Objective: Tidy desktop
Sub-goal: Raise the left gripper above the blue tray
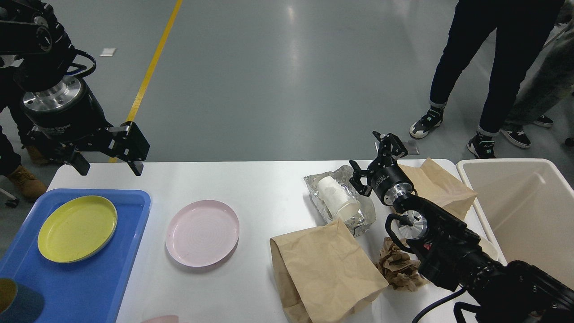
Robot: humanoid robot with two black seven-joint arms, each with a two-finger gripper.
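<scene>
- Across the lower part of the view the desktop spreads wide and white, with grey floor beyond its far edge.
- On its left end lies a blue tray holding a yellow plate; a dark cup shows at the tray's near left corner, cut by the frame.
- A pink plate rests on the bare top just right of the tray, apart from it.
- Right of centre a crumpled foil sheet holds a white paper cup lying on its side.
- A brown paper bag lies flat near the front edge, its top corner touching the foil.
- A wad of crumpled brown paper sits just right of that bag, partly under the right arm.
- A second paper bag lies at the far right, beside a cream bin.
- The left gripper hangs over the far left corner, above the tray's far edge, fingers spread apart and holding nothing.
- The right gripper hovers between the foil and the second bag, fingers apart and holding nothing.
- People's legs and shoes stand on the floor at the upper right.
</scene>
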